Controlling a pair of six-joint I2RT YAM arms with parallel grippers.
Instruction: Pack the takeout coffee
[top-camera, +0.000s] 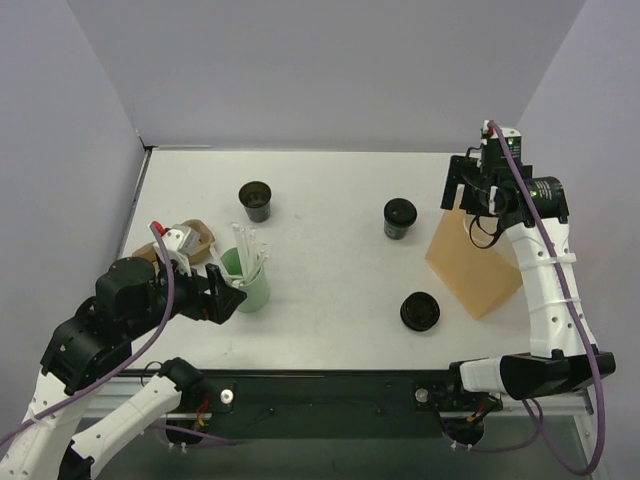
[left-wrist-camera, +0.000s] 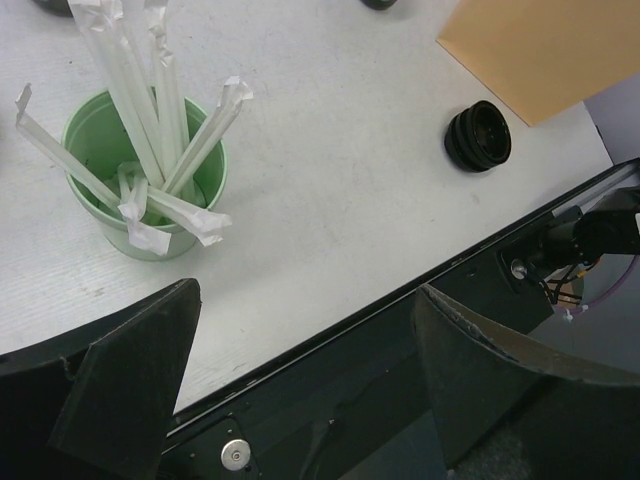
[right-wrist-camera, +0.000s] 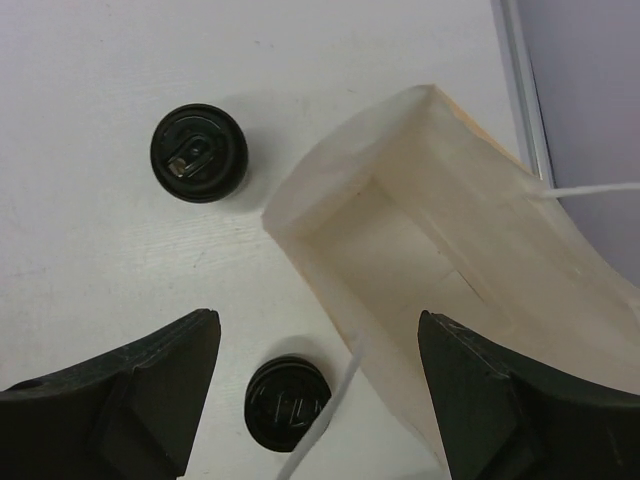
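Note:
The takeout coffee (top-camera: 400, 218), a small black cup with a black lid on, stands upright right of the table's middle. It also shows in the right wrist view (right-wrist-camera: 198, 152). A brown paper bag (top-camera: 473, 268) stands open to its right, its mouth facing up (right-wrist-camera: 400, 230). My right gripper (top-camera: 470, 195) hangs open and empty above the bag's left edge (right-wrist-camera: 318, 320). My left gripper (top-camera: 228, 300) is open and empty over the table's near edge (left-wrist-camera: 305, 300), beside the green cup (top-camera: 247, 285).
The green cup (left-wrist-camera: 145, 185) holds several wrapped straws. A second black cup with a brownish inside (top-camera: 255, 200) stands at the back left. A short stack of black lids stands near the front (left-wrist-camera: 478, 136) (right-wrist-camera: 288, 403). Brown cardboard (top-camera: 190, 240) lies by the left arm.

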